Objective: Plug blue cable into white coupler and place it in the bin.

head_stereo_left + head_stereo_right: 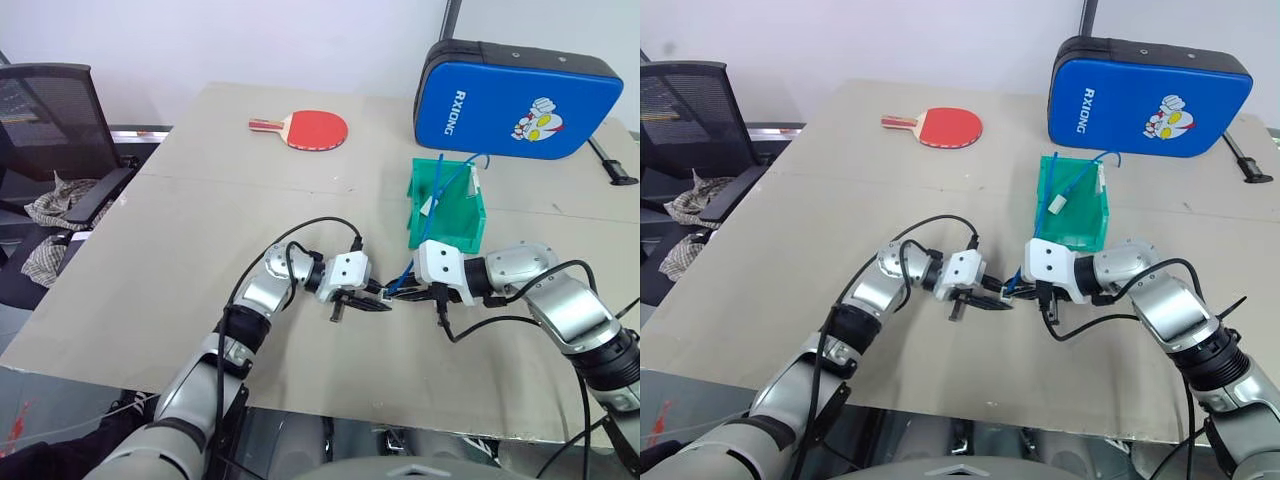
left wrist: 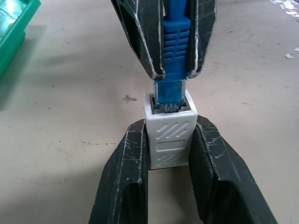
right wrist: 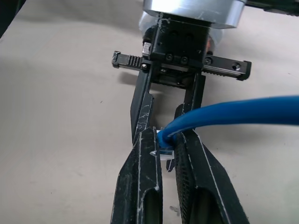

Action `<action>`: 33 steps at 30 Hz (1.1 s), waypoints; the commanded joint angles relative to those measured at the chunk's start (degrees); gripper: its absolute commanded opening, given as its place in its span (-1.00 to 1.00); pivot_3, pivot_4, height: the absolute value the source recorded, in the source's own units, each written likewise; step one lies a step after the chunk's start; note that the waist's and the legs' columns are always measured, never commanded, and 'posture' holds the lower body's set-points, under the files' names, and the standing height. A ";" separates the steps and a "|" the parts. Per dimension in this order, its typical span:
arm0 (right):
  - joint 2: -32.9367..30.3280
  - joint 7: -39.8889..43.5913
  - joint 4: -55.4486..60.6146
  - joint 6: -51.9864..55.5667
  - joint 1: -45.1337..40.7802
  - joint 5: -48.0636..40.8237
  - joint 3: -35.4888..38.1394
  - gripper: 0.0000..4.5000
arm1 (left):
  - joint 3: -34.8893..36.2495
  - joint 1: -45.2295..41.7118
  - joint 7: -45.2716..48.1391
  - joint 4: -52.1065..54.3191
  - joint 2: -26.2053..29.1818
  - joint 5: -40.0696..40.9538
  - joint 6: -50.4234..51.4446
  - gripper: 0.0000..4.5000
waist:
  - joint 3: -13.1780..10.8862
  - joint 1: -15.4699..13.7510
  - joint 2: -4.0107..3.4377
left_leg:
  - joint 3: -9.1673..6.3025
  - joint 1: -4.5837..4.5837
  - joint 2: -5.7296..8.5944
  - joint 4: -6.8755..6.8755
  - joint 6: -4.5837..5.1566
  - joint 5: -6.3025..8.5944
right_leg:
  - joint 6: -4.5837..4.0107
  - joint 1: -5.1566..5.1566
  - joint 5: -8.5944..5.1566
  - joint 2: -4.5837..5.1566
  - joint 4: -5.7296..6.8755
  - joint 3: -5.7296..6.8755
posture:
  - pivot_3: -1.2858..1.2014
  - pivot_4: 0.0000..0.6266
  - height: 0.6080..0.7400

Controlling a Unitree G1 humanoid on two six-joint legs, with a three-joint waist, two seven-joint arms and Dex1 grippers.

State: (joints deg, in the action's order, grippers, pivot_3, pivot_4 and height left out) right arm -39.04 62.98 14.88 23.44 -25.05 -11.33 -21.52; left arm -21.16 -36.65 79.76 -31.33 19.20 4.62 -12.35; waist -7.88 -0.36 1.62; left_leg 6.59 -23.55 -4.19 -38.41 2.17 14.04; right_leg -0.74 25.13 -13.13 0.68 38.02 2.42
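My left gripper is shut on the white coupler, a small ribbed block held just above the table. My right gripper faces it and is shut on the blue cable right behind its plug. The plug's tip sits inside the coupler's dark socket. Both grippers meet tip to tip in front of me. From there the blue cable curves up and back into the green bin, which stands just behind my right gripper.
A big blue case with a cartoon print leans at the back right. A red table tennis paddle lies at the far middle. A black office chair stands off the table's left side. The table's front edge runs close below my arms.
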 commanded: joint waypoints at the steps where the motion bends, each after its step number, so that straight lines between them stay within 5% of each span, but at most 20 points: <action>1: 2.01 -2.39 -1.33 4.61 4.15 -1.87 0.74 -1.00 | 0.94 0.63 2.15 6.50 -0.45 3.88 4.32 -0.49 | 0.00 0.04 0.00 | 0.00 -0.01 0.00 0.00 0.00 0.00 | 0.01 0.00 -0.01 0.00 0.00 0.00 | 0.03 -0.52 0.83; 7: 5.51 -7.96 8.11 12.14 6.46 -14.02 14.12 -1.00 | 3.14 4.29 -0.26 13.85 1.91 5.85 10.36 0.63 | -0.02 0.01 -0.01 | 0.00 -0.07 0.00 -0.03 0.00 0.00 | -0.07 0.02 0.05 0.10 0.03 0.00 | 0.03 -0.52 0.83; 16: 0.54 -15.44 19.22 23.44 8.36 -30.20 33.43 -1.00 | 13.92 15.21 -13.98 35.79 5.64 14.88 26.90 0.63 | -0.09 0.06 -0.04 | -0.11 -0.13 -0.01 -0.01 0.00 0.00 | 0.12 0.02 -0.05 0.39 0.02 0.09 | 0.03 -0.52 0.83; 22: 0.24 -27.78 7.04 18.71 -0.61 -18.02 32.73 -1.00 | 21.59 22.35 -23.84 49.71 6.35 21.85 35.05 0.63 | -0.09 0.90 -0.04 | -0.06 -0.04 0.02 -0.02 -0.01 -0.01 | 0.16 0.01 -0.04 0.39 0.06 0.00 | 0.03 -0.52 0.83; 30: 3.33 -28.44 -14.98 12.51 -12.31 -9.82 26.74 -1.00 | 27.58 28.53 -32.46 61.02 6.21 30.45 40.47 0.63 | -0.10 1.10 -0.06 | 0.02 -0.07 0.01 0.04 -0.02 -0.01 | -0.04 0.05 0.06 0.32 0.03 -0.12 | 0.03 -0.52 0.83; 31: 3.27 -27.41 -17.09 12.26 -13.20 -9.22 25.80 -0.66 | 27.59 28.84 -33.14 61.53 6.28 30.74 40.61 0.70 | -0.10 1.03 -0.06 | 0.02 -0.07 0.01 0.05 -0.02 -0.01 | -0.05 0.05 0.07 0.30 0.01 -0.11 | 0.03 -0.52 0.83; 33: 3.45 -26.07 -20.58 11.82 -14.58 -8.42 24.75 -0.32 | 27.40 29.08 -34.16 62.16 6.46 31.00 40.62 0.70 | -0.10 0.77 -0.06 | 0.02 -0.09 0.02 0.05 -0.01 -0.01 | -0.06 0.05 0.07 0.29 0.00 -0.06 | 0.03 -0.52 0.83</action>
State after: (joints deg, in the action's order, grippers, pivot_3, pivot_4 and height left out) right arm -35.33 35.70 -4.82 36.73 -38.14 -20.27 2.86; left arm 5.30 -7.39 46.48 28.11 25.40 34.02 28.40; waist -7.99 0.41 1.56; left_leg 6.61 -23.65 -4.16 -38.37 2.16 14.03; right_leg -0.80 25.18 -13.05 0.95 38.02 2.37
